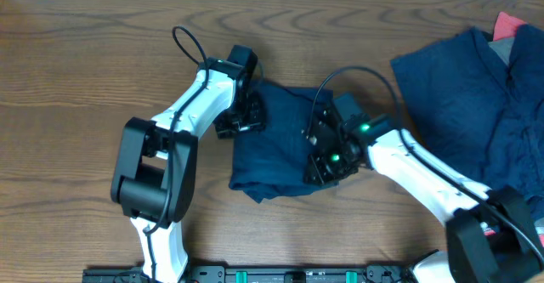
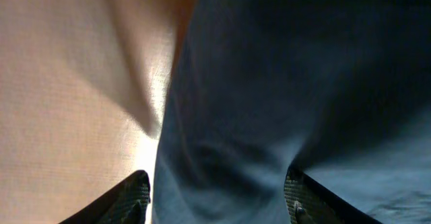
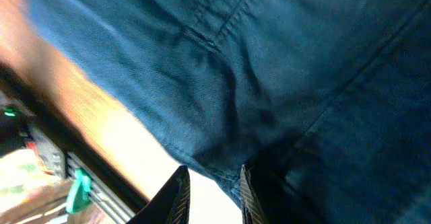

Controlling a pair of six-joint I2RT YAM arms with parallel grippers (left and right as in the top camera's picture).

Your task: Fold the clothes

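Observation:
The clothes show as a folded navy-blue piece at the table's middle and a loose navy heap at the right, with red-pink and grey bits at its top. My left gripper is at the folded piece's left edge. Its jaws are wide open over the cloth edge, which lies between them. My right gripper sits at the lower right corner. In the right wrist view it is narrowly open, with the hem against one finger and bright table showing in the gap.
The brown wooden table stretches bare to the left and along the back. A black rail with green clips runs along the front edge. The heap reaches the right edge of the view.

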